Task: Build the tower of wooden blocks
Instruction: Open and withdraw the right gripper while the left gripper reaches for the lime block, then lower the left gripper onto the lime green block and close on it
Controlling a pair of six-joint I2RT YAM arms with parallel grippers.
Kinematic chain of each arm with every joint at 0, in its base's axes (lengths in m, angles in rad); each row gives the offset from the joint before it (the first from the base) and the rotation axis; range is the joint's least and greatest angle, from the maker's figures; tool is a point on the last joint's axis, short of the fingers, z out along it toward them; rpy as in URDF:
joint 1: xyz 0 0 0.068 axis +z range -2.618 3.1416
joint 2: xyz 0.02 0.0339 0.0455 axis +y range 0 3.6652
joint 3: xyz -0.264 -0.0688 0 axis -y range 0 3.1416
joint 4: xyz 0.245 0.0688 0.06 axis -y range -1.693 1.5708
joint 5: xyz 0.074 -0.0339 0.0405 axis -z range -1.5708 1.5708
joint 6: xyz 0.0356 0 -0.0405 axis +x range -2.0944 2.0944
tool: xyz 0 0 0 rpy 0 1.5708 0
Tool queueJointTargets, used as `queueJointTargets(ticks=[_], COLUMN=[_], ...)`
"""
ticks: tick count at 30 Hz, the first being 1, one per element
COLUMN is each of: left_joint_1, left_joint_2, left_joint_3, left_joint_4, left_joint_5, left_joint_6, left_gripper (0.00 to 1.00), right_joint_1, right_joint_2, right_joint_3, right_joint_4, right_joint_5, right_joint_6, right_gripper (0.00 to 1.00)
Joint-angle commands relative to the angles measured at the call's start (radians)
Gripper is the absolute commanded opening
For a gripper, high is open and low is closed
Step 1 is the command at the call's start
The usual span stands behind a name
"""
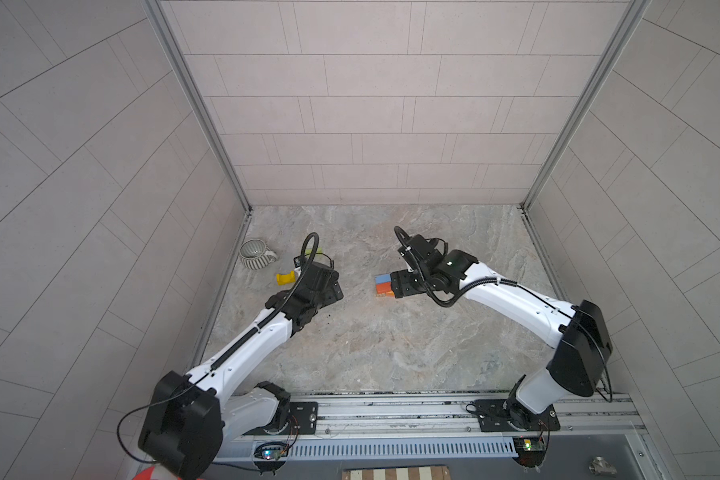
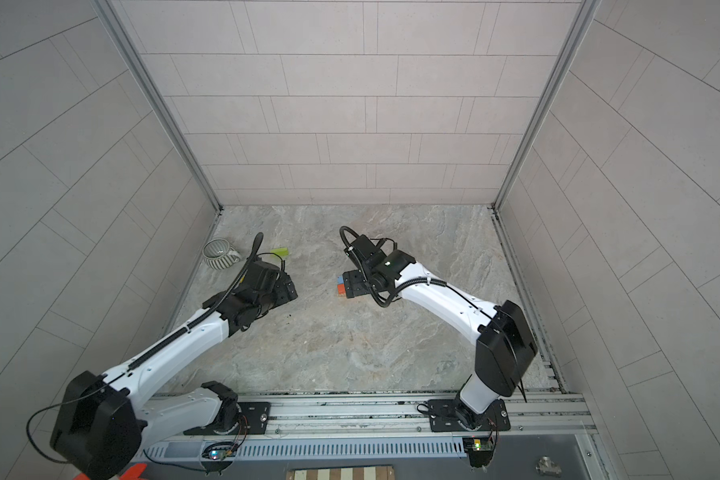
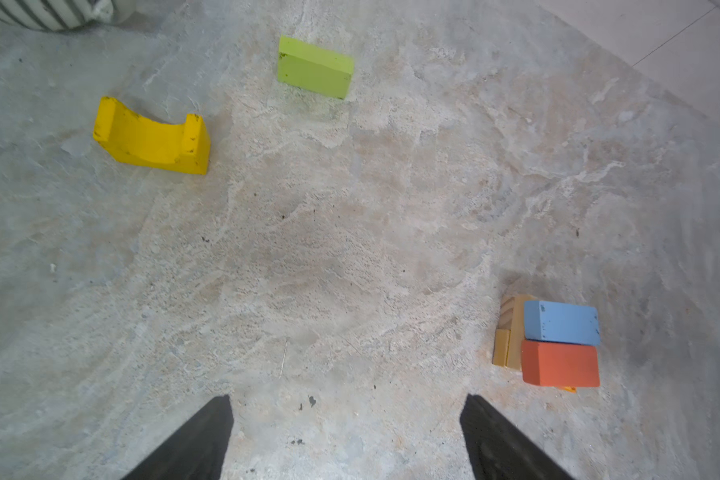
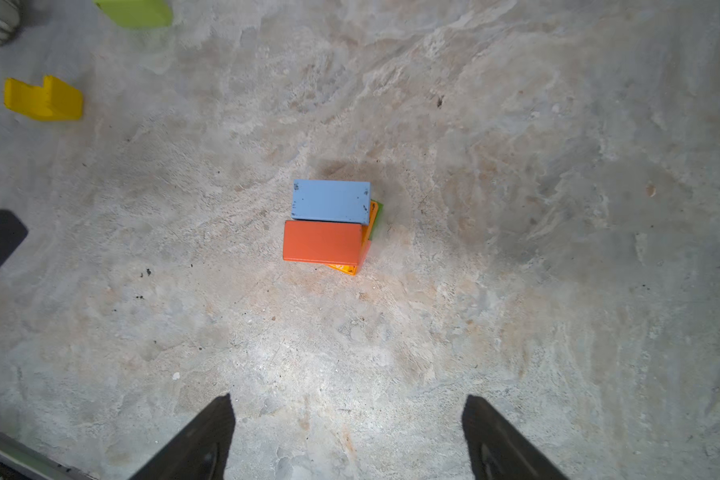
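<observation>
The wood block tower (image 1: 383,286) stood near the middle of the frame in both top views, on the marbled table (image 1: 391,340). Through the right wrist camera I saw its top layer as a blue block (image 4: 330,201) and a red-orange block (image 4: 322,241) lying flat, long sides touching. An orange piece (image 4: 346,268) and a thin green edge (image 4: 377,224) poked out from beneath them. The left wrist camera showed plain tan blocks (image 3: 510,332) lower in the same stack. The right hand (image 4: 347,399) had its fingers spread wide with only bare table between them. The tower sat ahead of the fingertips and apart from them. In a top view that hand's black body sat just to the right of the stack. The left hand (image 3: 347,399) was spread just as wide and held nothing. Left of centre in a top view, the yellow arch (image 1: 285,278) lay loose on the table, its hollow facing up. The green block (image 2: 280,250) lay alone a little above it in the frame. Both were well apart from the tower. A grey ribbed mug (image 1: 256,253) stood further left, near the side wall.
</observation>
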Motion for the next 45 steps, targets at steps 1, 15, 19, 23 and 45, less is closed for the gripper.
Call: queueJointTargets(ticks=[1, 15, 19, 23, 45], left_joint_1=[0.060, 0.144, 0.166, 0.213, 0.304], left_joint_2=[0.088, 0.497, 0.649, 0.790, 1.079], left_joint_3=[0.112, 0.596, 0.750, 0.894, 1.139], left_joint_4=[-0.135, -0.341, -0.387, -0.455, -0.445], left_joint_5=[0.034, -0.077, -0.061, -0.009, 0.078], left_joint_6=[0.067, 0.142, 0.233, 0.328, 0.462], left_gripper=[0.91, 0.92, 0.90, 0.90, 0.99], right_joint_1=[-0.027, -0.148, -0.159, -0.176, -0.176], right_joint_2=[-0.095, -0.398, -0.408, -0.421, -0.465], right_joint_3=[-0.105, -0.482, -0.538, -0.582, -0.636], right_joint_4=[0.100, 0.446, 0.502, 0.555, 0.653], right_joint_5=[-0.029, -0.187, -0.227, -0.269, -0.319], right_joint_6=[-0.085, -0.079, -0.071, -0.044, -0.004], right_gripper=[0.93, 0.99, 1.00, 1.00, 0.99])
